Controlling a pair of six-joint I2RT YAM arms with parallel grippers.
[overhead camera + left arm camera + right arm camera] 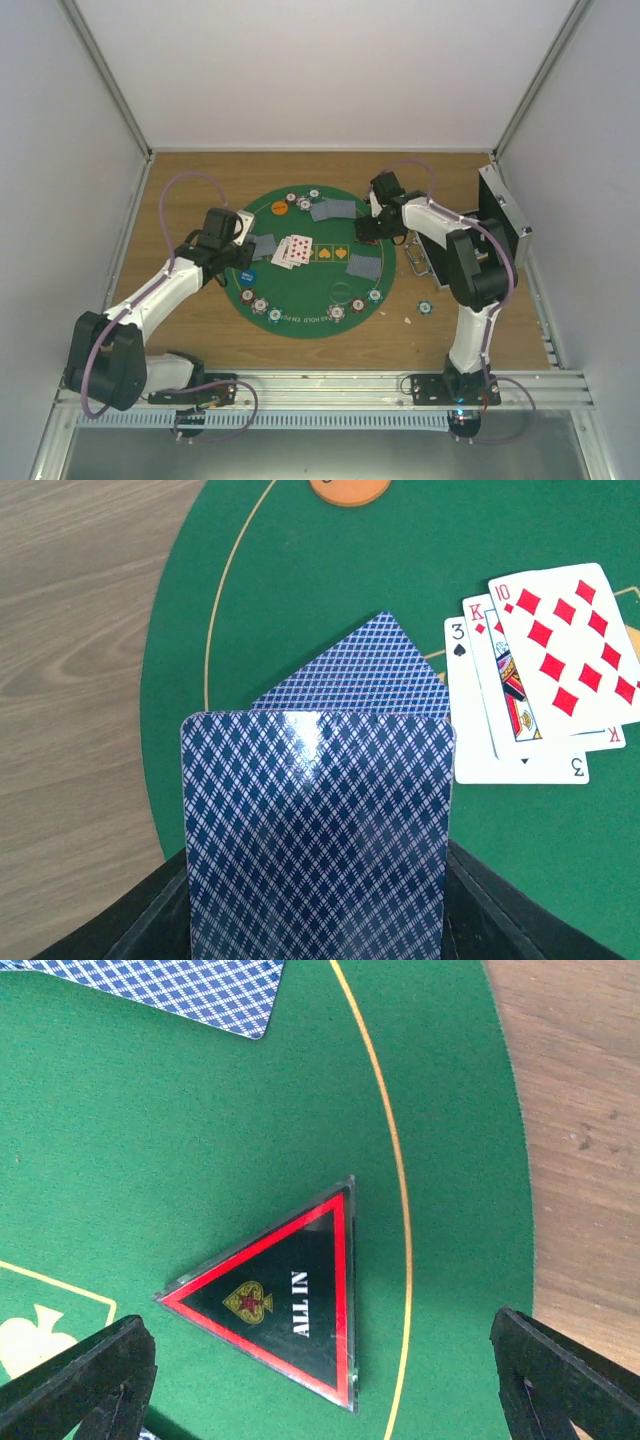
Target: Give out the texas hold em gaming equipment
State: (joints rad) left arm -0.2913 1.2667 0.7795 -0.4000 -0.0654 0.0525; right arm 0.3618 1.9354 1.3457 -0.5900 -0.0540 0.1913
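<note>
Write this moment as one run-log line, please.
left hand: shut on face-down card | right hand: open above ALL IN marker, not touching | marker: flat on green mat

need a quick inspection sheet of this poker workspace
surface: wooden table with round green mat
job's things: chips ring the mat edge; three face-up cards; ALL IN marker lies flat
clutter: stray chip off the mat; silver case at right
grippers: left gripper shut on a face-down card; right gripper open above the marker
cables: purple cable loops along each arm
surroundings: white walls
</note>
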